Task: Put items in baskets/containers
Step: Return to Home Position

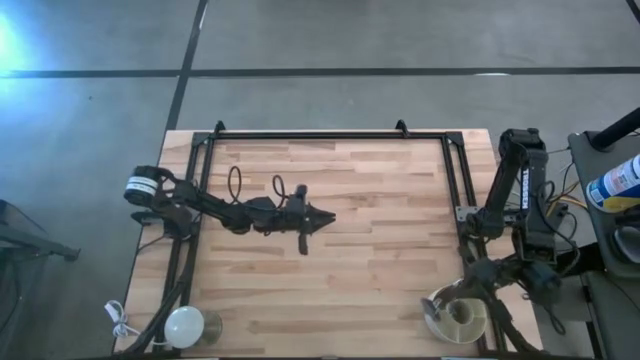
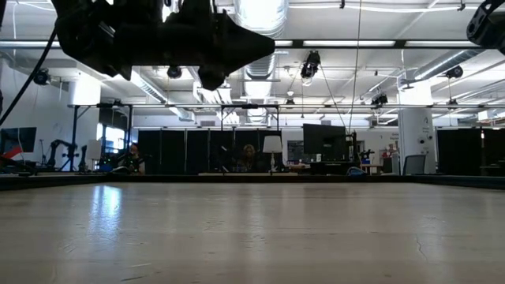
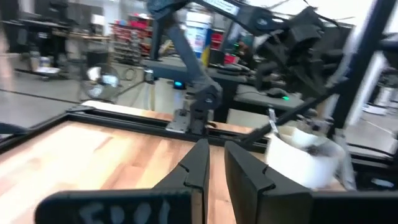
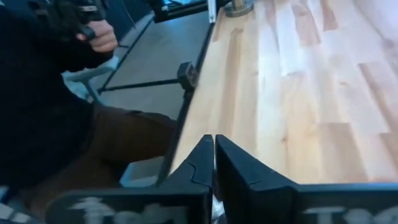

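Observation:
The round cream tub [image 1: 462, 318] stands at the table's near right corner. In the left wrist view, where the tub [image 3: 305, 158] also appears, a few thin brush handles [image 3: 273, 121] stick up out of it. No brush lies on the wood in any view. My right gripper [image 1: 462, 292] hangs just above the tub with its fingers shut [image 4: 214, 146], and nothing shows between them. My left gripper [image 1: 325, 217] is raised over the table's middle and points right. Its fingers [image 3: 216, 155] are shut to a narrow slit on nothing, and it shows dark at the top of the low view [image 2: 245, 43].
A white glossy dome [image 1: 185, 325] with a cord sits at the near left corner. Black frame rails [image 1: 330, 135] run along the table's far, left and right sides. A person [image 4: 56, 118] sits beyond the near edge by the right arm. A blue-and-white bottle [image 1: 618, 182] stands off the table.

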`<move>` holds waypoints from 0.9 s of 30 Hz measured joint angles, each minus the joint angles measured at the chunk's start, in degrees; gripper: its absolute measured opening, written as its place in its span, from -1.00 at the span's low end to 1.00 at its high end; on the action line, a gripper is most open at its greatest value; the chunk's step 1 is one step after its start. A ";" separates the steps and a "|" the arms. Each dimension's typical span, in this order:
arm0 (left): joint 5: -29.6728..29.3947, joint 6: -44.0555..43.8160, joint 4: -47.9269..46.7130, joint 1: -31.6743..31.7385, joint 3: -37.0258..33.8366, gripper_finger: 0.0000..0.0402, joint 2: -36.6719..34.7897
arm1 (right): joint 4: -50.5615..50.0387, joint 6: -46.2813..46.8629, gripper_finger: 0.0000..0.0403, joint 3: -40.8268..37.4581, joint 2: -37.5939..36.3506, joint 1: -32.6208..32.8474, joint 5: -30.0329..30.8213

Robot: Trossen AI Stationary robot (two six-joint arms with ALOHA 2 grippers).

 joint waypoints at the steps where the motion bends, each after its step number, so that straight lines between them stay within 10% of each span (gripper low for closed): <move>1: 1.24 0.02 -0.02 0.18 -0.04 -0.78 0.00 | 0.01 -1.60 -0.94 0.00 -0.35 -1.44 -1.04; 8: 8.18 0.37 -1.02 2.88 -0.13 -0.97 0.00 | 5.49 -19.52 -0.96 -0.71 -4.01 -16.48 -14.72; 19: 13.96 2.29 0.00 6.74 -2.04 -1.00 -0.04 | 29.69 -49.25 -0.96 -5.88 -3.17 -52.06 -56.16; 27: 14.14 2.88 5.12 7.48 -8.53 -1.00 -2.52 | 40.72 -62.93 -0.96 -6.57 2.56 -70.00 -67.92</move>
